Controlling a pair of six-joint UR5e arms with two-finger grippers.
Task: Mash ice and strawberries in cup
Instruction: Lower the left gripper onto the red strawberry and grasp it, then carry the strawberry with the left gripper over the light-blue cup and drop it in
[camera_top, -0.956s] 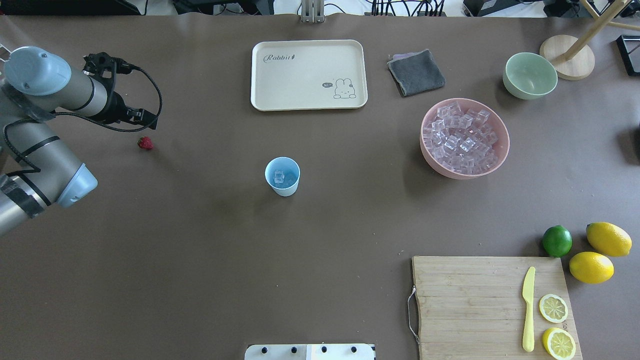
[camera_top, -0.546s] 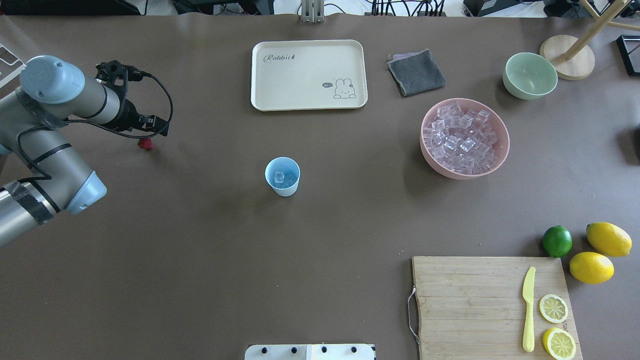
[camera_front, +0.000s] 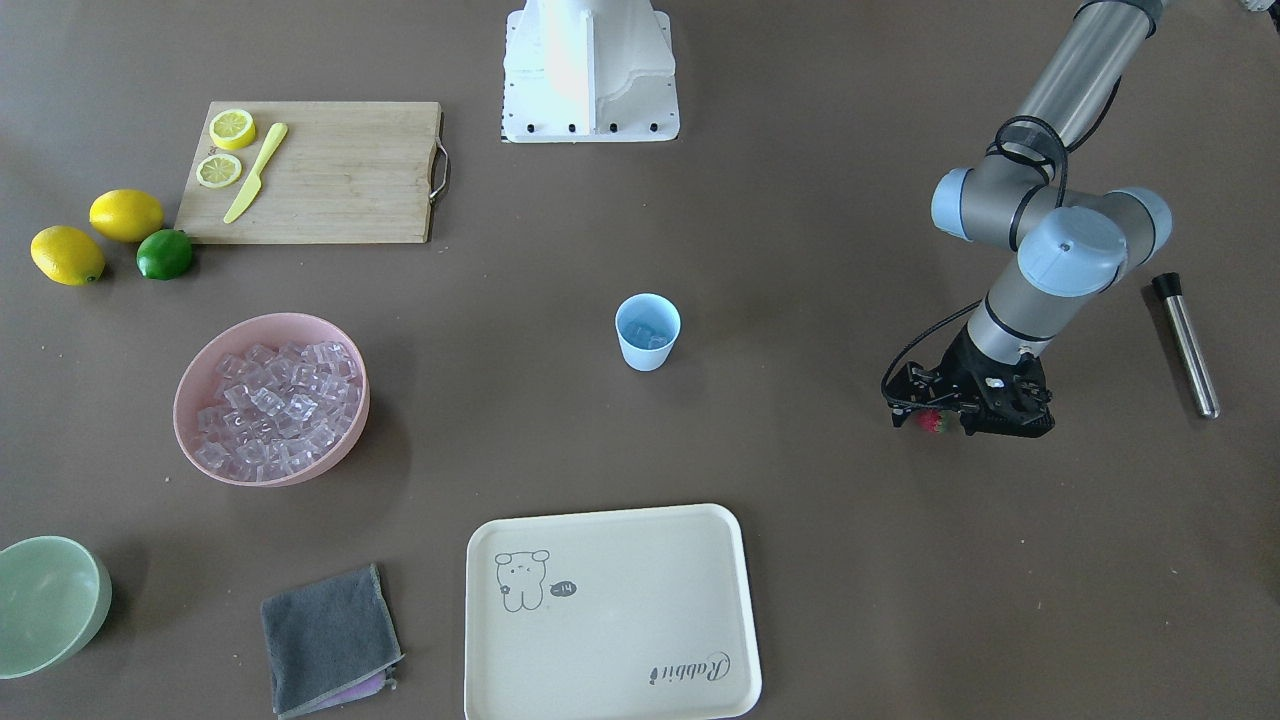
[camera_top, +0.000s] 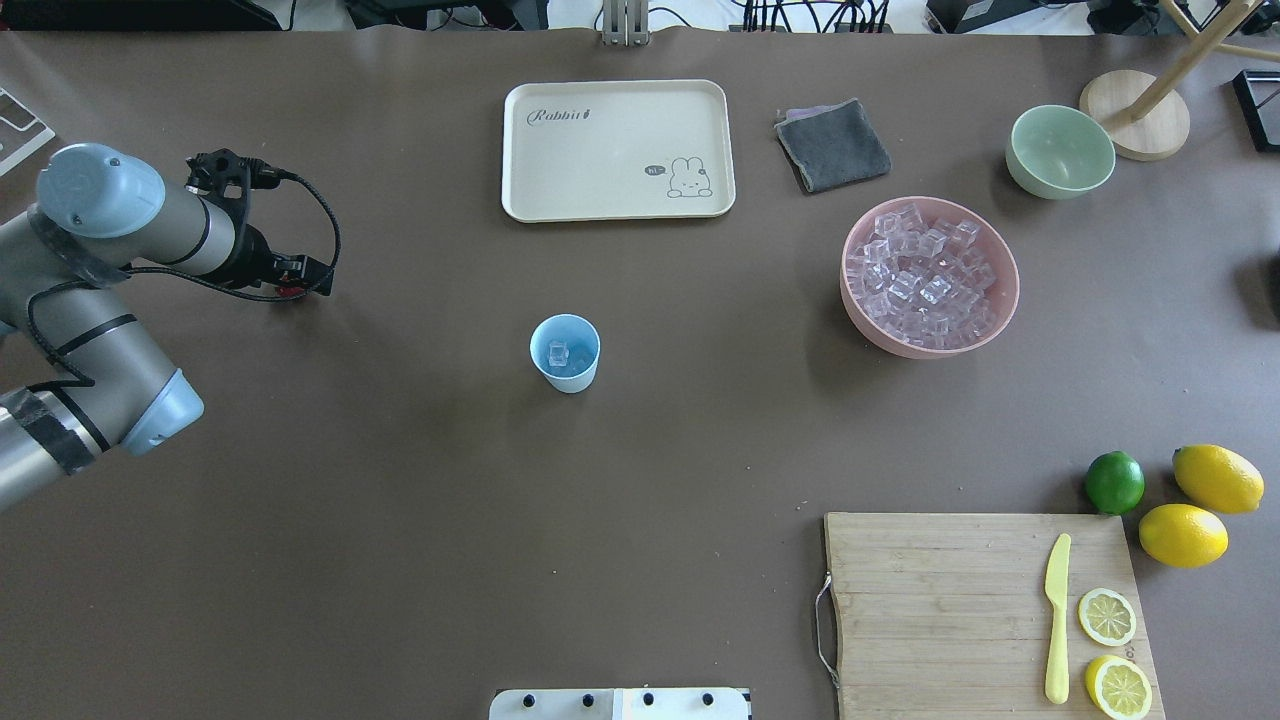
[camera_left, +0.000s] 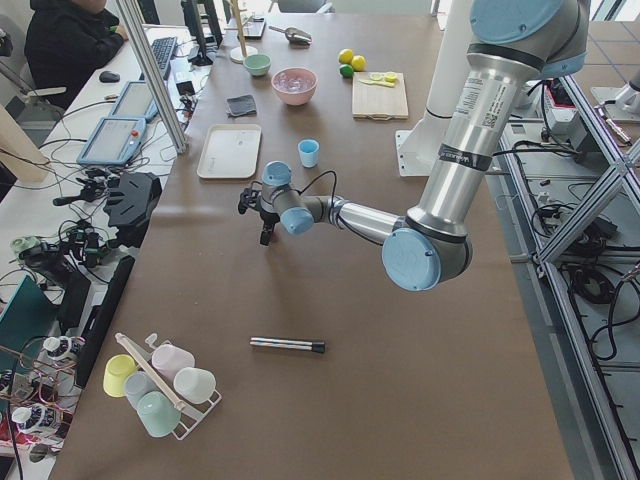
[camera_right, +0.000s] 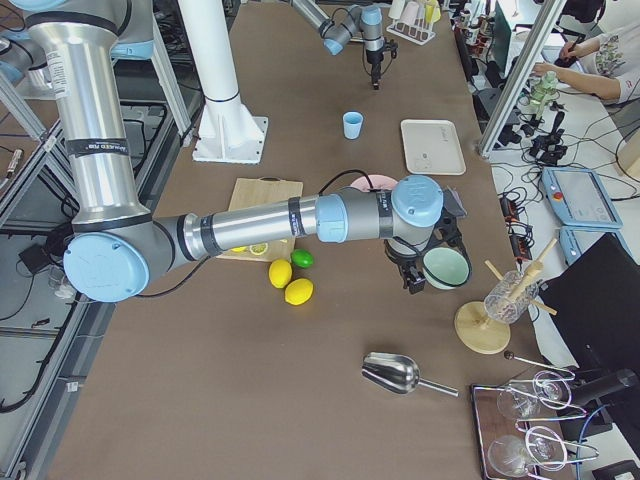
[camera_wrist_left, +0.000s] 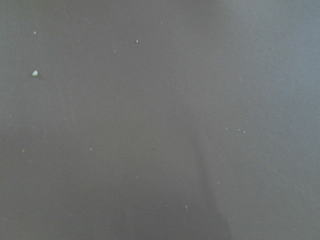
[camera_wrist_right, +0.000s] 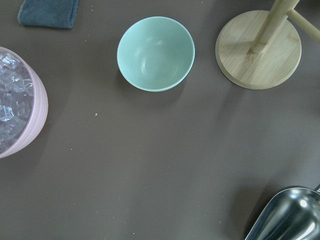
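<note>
One strawberry (camera_front: 935, 421), in plain view a second ago, now shows only as a red sliver under the left gripper (camera_front: 950, 420), which has come down over it. Its jaws are spread wide. One cup (camera_top: 565, 352) stands mid-table, well apart, with one ice cube (camera_top: 557, 352) inside. The right gripper (camera_right: 411, 274) beyond it is wide open too.

We viewed the table (camera_top: 400, 500) from overhead behind, steeply from the opposite side, from both ends, and closely from each wrist; the two high views shared the cup (camera_top: 565, 352).
</note>
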